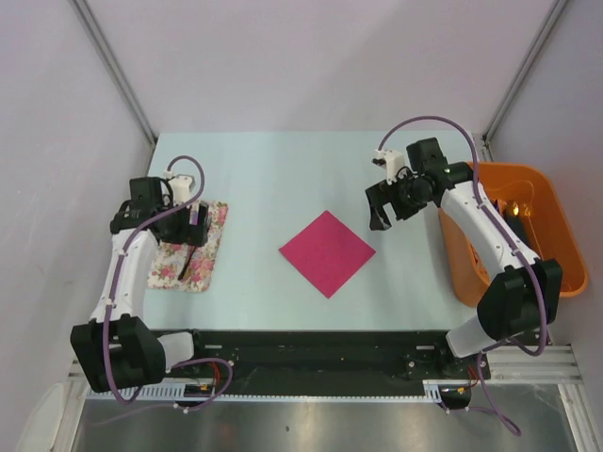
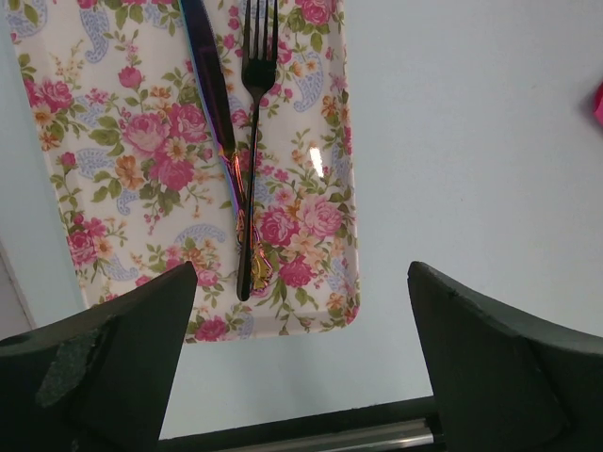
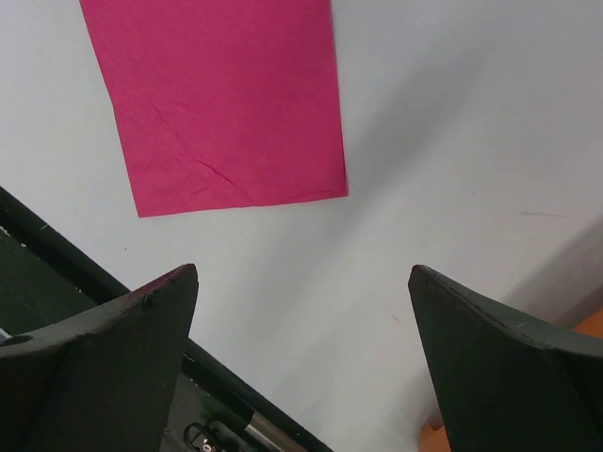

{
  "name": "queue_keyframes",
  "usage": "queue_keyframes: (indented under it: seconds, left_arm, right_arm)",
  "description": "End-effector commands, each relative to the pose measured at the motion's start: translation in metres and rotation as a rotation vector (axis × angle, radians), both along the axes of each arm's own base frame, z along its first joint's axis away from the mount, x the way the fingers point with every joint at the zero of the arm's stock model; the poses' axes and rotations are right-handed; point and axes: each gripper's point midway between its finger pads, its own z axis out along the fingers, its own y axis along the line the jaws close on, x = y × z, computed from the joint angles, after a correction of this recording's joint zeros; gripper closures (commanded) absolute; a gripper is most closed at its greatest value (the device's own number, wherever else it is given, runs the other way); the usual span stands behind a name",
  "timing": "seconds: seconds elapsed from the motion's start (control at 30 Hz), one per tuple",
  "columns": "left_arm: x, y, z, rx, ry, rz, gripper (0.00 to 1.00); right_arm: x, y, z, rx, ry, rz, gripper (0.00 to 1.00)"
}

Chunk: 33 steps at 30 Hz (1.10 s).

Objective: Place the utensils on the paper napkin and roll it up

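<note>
The utensils, a dark iridescent knife point(image 2: 215, 104) and a dark fork point(image 2: 256, 113), lie side by side on a floral mat point(image 2: 141, 188) at the table's left; from above they show as a dark streak point(image 1: 191, 258). The magenta paper napkin point(image 1: 327, 252) lies flat at mid-table, turned like a diamond, and fills the upper part of the right wrist view point(image 3: 226, 104). My left gripper point(image 1: 187, 229) hangs open above the mat, with nothing between its fingers point(image 2: 301, 273). My right gripper point(image 1: 382, 213) is open and empty above bare table, right of and beyond the napkin point(image 3: 301, 273).
An orange tub point(image 1: 556, 235) with dark items inside stands at the table's right edge beside the right arm. A black rail point(image 1: 311, 344) runs along the near edge. Grey walls close in the back and both sides.
</note>
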Motion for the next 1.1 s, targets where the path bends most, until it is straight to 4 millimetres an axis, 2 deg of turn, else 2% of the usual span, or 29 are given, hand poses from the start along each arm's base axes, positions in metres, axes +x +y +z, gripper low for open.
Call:
queue_keyframes:
  seconds: [0.0, 0.17, 0.27, 0.3, 0.33, 0.4, 0.43, 0.53, 0.63, 0.7, 0.73, 0.77, 0.83, 1.07]
  left_arm:
    - [0.017, 0.002, 0.009, 0.026, -0.058, -0.077, 0.01]
    - [0.025, 0.004, -0.003, -0.002, 0.020, -0.132, 0.01]
    - [0.034, 0.014, -0.016, 0.020, 0.062, -0.121, 0.04]
    - [0.036, 0.016, -0.025, 0.016, 0.093, -0.129, 0.08]
    - [0.038, 0.017, -0.028, 0.021, 0.103, -0.135, 0.18]
    - [0.042, 0.019, -0.034, 0.021, 0.127, -0.148, 0.26]
    - [0.044, 0.021, -0.042, 0.024, 0.154, -0.143, 0.34]
    - [0.059, 0.026, -0.049, 0.017, 0.160, -0.106, 0.45]
    - [0.083, 0.038, -0.043, 0.045, 0.135, -0.033, 0.53]
    - [0.090, 0.046, -0.055, 0.064, 0.162, -0.001, 0.57]
    - [0.096, 0.049, -0.054, 0.072, 0.158, 0.009, 0.60]
    - [0.098, 0.053, -0.063, 0.083, 0.188, 0.018, 0.63]
    - [0.099, 0.055, -0.067, 0.090, 0.205, 0.023, 0.69]
    - [0.078, 0.058, -0.087, 0.123, 0.271, 0.022, 0.70]
  right_arm:
    - [0.009, 0.009, 0.005, 0.015, -0.013, 0.030, 0.00]
    - [0.011, 0.011, 0.003, 0.015, -0.002, 0.039, 0.00]
    - [0.008, 0.010, -0.002, 0.004, 0.012, 0.041, 0.00]
    - [0.008, 0.010, -0.002, 0.004, 0.009, 0.040, 0.00]
    - [0.008, 0.010, -0.003, 0.001, 0.011, 0.039, 0.00]
    - [0.007, 0.009, -0.004, -0.002, 0.013, 0.039, 0.00]
    - [0.007, 0.008, -0.004, -0.005, 0.011, 0.037, 0.00]
    - [0.008, 0.008, -0.006, -0.008, 0.016, 0.036, 0.00]
    - [0.008, 0.008, -0.008, -0.011, 0.021, 0.034, 0.00]
    - [0.010, 0.007, -0.010, -0.016, 0.023, 0.029, 0.00]
    - [0.010, 0.007, -0.011, -0.020, 0.025, 0.028, 0.00]
    - [0.011, 0.006, -0.011, -0.021, 0.025, 0.025, 0.00]
    - [0.013, 0.005, -0.013, -0.028, 0.026, 0.021, 0.00]
    - [0.016, 0.000, -0.019, -0.038, 0.042, -0.002, 0.00]
